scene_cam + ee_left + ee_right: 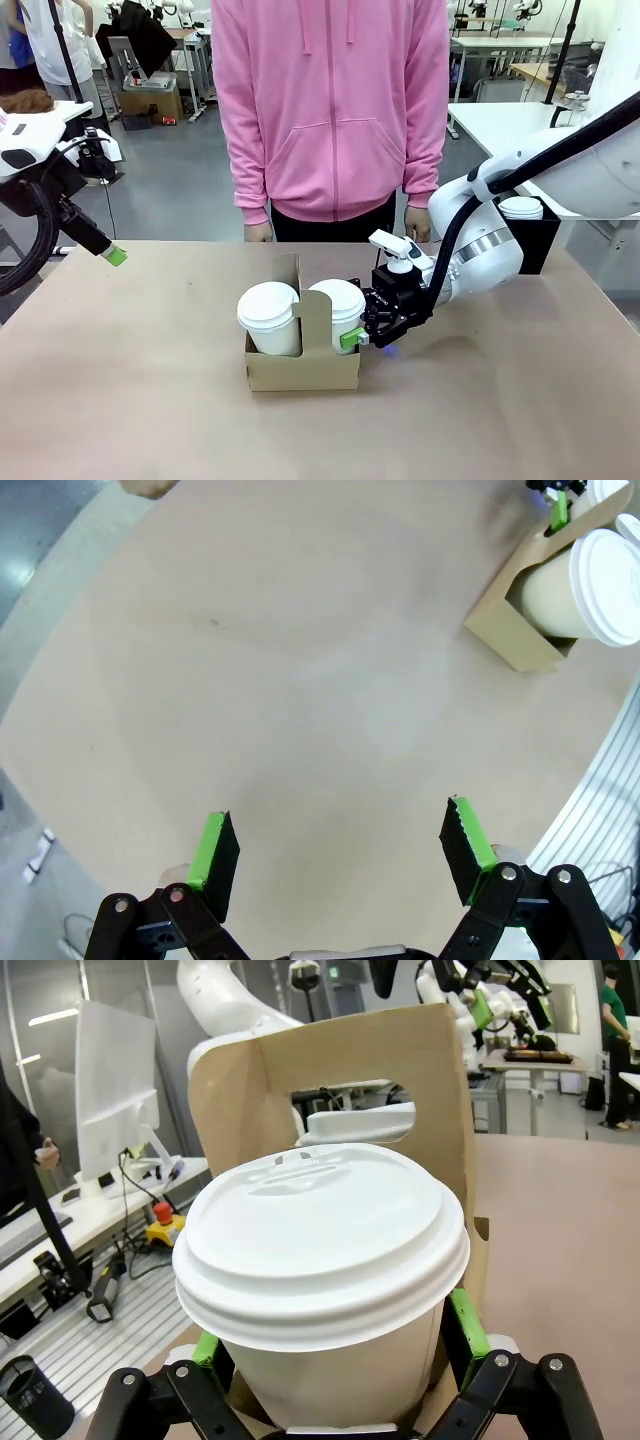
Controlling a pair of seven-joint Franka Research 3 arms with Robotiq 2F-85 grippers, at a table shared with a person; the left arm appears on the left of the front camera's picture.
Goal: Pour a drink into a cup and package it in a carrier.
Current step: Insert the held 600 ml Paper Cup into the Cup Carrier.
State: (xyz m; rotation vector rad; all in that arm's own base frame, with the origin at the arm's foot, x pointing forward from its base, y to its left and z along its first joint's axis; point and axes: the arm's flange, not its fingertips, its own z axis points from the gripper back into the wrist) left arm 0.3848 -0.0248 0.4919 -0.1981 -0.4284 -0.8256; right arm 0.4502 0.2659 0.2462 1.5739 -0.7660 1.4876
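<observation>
The brown cardboard carrier (300,370) stands mid-table with two white lidded cups in it. My right gripper (360,335) is shut on the right cup (340,302), low on its side. In the right wrist view the green pads (462,1325) press both sides of that cup (320,1250), with the carrier's slotted handle tab (330,1070) right behind it. The left cup (268,315) sits on the other side of the tab. My left gripper (110,255) hangs open above the table's far left corner, its fingers (215,850) wide apart over bare table. The press jug with the drink is out of view.
A person in a pink hoodie (330,110) stands at the far edge, hands (258,232) at their sides. A black box (530,245) with a white lidded cup (520,207) on it stands at the back right, behind my right arm. Bare table (150,400) lies left of the carrier.
</observation>
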